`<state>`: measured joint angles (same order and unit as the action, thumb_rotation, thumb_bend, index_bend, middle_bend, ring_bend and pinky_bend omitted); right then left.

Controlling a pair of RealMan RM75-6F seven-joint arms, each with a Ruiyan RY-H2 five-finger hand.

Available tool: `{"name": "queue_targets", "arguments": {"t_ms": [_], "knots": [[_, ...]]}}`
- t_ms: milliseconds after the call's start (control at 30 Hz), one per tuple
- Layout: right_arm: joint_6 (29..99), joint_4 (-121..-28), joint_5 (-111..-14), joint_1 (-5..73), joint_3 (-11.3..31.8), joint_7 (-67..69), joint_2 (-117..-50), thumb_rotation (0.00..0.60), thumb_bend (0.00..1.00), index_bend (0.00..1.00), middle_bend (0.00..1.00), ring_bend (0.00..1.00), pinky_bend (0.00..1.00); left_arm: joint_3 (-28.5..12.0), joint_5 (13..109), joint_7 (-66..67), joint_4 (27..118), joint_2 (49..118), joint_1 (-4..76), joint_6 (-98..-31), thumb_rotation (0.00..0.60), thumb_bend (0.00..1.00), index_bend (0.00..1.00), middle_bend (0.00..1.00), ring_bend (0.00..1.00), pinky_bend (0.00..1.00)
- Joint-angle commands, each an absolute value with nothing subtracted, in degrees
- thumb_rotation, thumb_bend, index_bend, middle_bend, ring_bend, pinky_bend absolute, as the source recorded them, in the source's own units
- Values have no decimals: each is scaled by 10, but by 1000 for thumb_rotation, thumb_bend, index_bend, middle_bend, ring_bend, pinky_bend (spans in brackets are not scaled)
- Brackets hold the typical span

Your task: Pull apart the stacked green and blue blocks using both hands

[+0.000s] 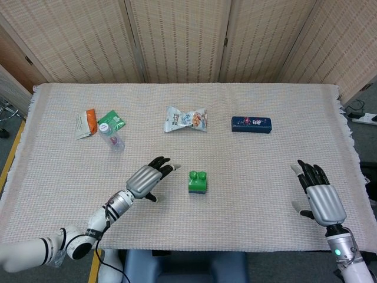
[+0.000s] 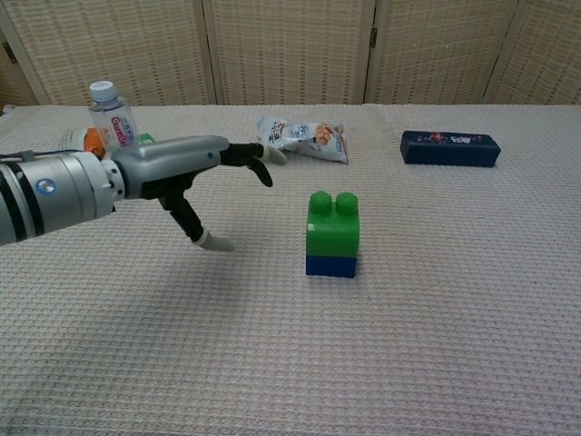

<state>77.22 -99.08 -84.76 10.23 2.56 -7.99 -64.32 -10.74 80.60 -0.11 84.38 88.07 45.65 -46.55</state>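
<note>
Green block (image 1: 198, 178) sits stacked on the blue block (image 2: 330, 265), the pair upright near the middle of the worktop (image 1: 247, 177); only a thin blue edge shows beneath the green in the head view; two studs stand on top of the green block.

Left robot hand (image 1: 147, 178) hovers just beside the stack on its left side, not touching it; fingers (image 2: 256, 156) extended and spread toward the blocks, thumb angled down toward the cloth; nothing held.

Right robot hand (image 1: 321, 197) lies well apart from the stack, near the right front edge of the worktop; fingers straight and apart, back of the hand upward; nothing held; it shows in the head view only.

Other items on the woven cloth: a snack packet (image 1: 185, 119) behind the stack; a dark blue box (image 1: 251, 124) to the right of the packet; a clear plastic bottle (image 2: 117, 134) standing upright at rear left; an orange sachet (image 1: 90, 119) and a green sachet (image 1: 111, 121) near the bottle, the green one touching or partly under it, I cannot tell which.

Folding woven screens (image 1: 177, 38) stand behind the worktop.
</note>
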Motion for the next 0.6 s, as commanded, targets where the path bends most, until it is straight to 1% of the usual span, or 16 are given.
{"name": "queue_targets", "arguments": {"t_ms": [33,467,600], "knots": [[766,-989,-843,105,28,-77,-642,600,314,0,0,0,0,-127,759,22,847,894,481,-434,600,246,117,236,18,0],[750,-985,-822,112,34,-60,-636,600,313,0,0,0,0,-141,658,84,805,946,537,-397,600,246,117,242,14,0],[743,-985,-819,114,35,-48,-629,600,313,0,0,0,0,-147,622,111,783,971,557,-398,600,246,124,251,14,0]]}}
